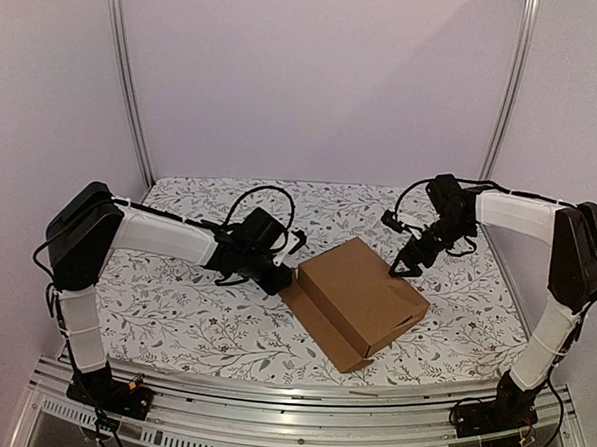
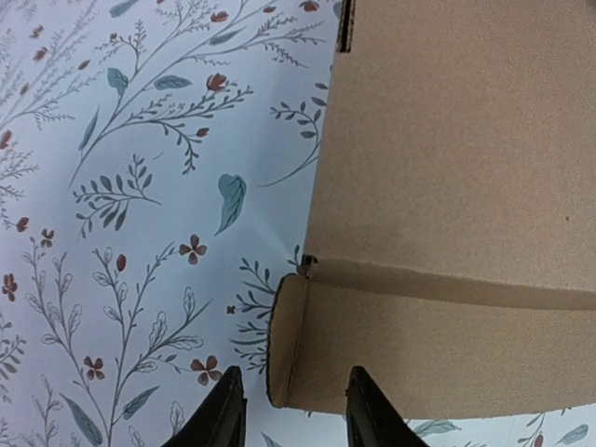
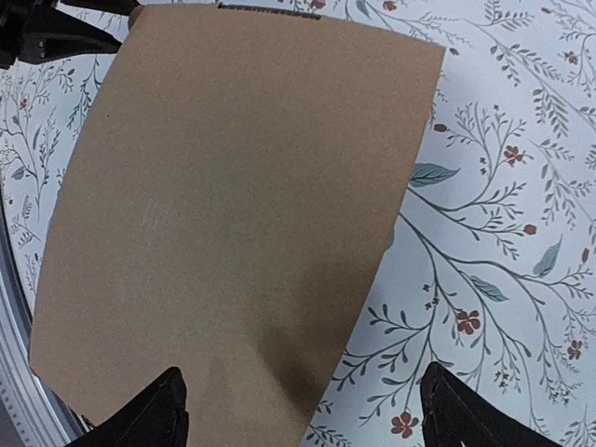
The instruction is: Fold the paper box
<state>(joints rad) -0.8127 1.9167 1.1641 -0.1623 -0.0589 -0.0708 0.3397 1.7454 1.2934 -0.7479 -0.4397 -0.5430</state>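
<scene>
Top external view: a metal rail [image 1: 270,392] runs along the near edge, and beyond it a floral cloth [image 1: 174,307] covers the table. The box [image 1: 360,292] sits closed at the middle of the cloth, turned askew, with a lower strip of cardboard along its near-left side. The left gripper [image 1: 288,268] is at the box's left corner and the right gripper [image 1: 404,267] at its far-right edge. Behind stand two posts [image 1: 126,74] and a pale wall [image 1: 316,74]. Only the left wrist view shows the left jaws partly apart and empty, the box's corner just ahead. Only the right wrist view shows the right jaws spread wide over the lid, gripping nothing.
</scene>
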